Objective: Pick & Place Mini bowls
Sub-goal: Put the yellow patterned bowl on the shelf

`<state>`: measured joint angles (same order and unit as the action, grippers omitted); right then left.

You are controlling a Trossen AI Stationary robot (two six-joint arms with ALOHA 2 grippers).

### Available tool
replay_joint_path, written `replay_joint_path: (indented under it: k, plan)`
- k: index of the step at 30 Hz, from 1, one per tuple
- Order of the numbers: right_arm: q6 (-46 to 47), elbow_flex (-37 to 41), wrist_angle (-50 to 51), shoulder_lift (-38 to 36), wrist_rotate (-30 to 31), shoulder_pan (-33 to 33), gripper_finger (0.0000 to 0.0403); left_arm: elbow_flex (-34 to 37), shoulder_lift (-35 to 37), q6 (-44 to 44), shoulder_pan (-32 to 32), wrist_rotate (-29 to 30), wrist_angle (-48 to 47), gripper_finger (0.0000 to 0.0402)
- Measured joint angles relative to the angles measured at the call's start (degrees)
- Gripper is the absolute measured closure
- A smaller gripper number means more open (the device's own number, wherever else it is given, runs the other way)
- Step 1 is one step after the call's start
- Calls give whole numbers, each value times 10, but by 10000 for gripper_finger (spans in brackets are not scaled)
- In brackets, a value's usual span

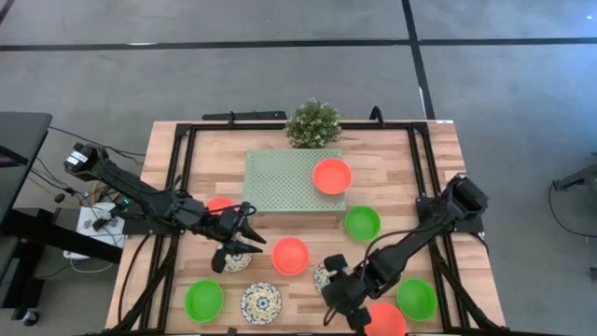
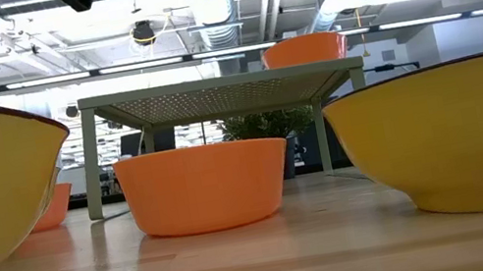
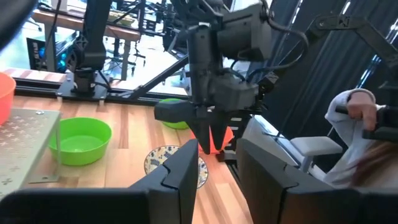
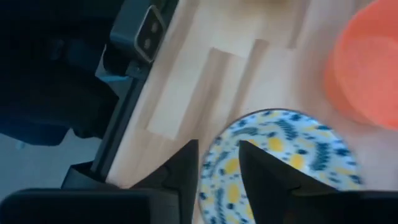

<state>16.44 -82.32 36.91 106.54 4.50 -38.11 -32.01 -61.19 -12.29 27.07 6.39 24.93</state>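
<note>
Bowls (image 1: 290, 255) are green, orange-red, or white with blue-yellow pattern.

Ten mini bowls (image 1: 290, 255) sit upright. One orange-red bowl (image 1: 332, 175) rests on the perforated platform (image 1: 280, 182). Green, orange-red and blue-yellow patterned ones are scattered across the wooden surface (image 1: 392, 173).

Light: you get bright, even overhead light; ceiling lamps (image 2: 144, 33) glare at 11 o'clock.
Blur: right wrist view smeared.

One mini bowl (image 1: 332, 175) on platform (image 1: 284, 180); plant (image 1: 312, 123) behind platform; remaining bowls before it.
</note>
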Motion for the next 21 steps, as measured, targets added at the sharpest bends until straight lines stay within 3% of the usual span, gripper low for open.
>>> replay_joint_path:
  k: [7, 13, 17, 21]
  plan:
    - [41, 0, -2, 37, 17, -22, 240, 0, 0, 0, 8, 0, 0, 291]
    - [46, 0, 9, 76, 20, -24, 230, 0, 0, 0, 8, 0, 1, 291]
    - [46, 0, 27, 82, 29, -23, 247, 0, 0, 0, 8, 0, 3, 291]
    - [39, 0, 35, 76, 45, -21, 298, 0, 0, 0, 8, 0, 5, 291]
